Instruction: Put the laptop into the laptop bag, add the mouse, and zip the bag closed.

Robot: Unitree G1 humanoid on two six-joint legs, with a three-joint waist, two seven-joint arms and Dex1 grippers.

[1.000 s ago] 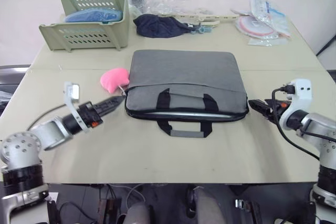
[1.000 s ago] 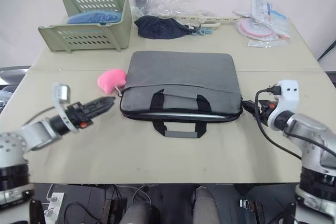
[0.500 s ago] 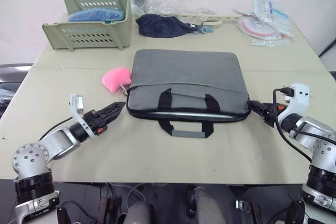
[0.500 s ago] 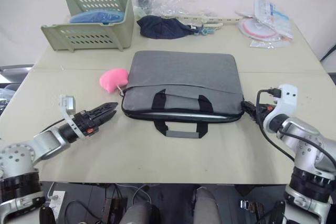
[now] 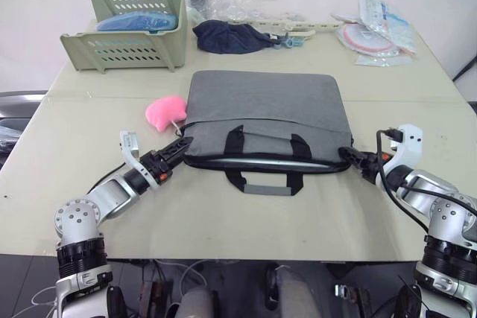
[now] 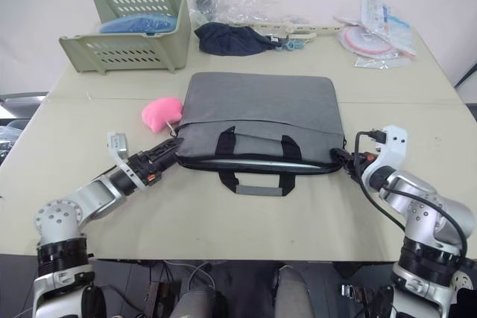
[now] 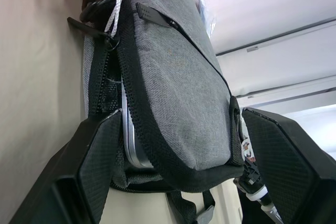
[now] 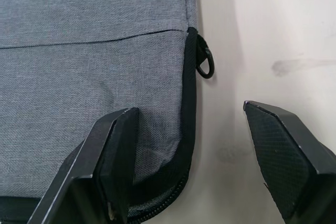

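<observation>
Now laptop bag (image 5: 262, 117) corners between jaws.

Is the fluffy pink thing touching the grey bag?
Cannot tell. In the left eye view the pink fluffy blob sits right against the left edge of the laptop bag, but no view shows plainly whether they meet or a thin gap remains.

laptop (image 5: 261, 162): only a silver edge shows | rest hidden inside laptop bag (image 5: 264, 109)
</observation>
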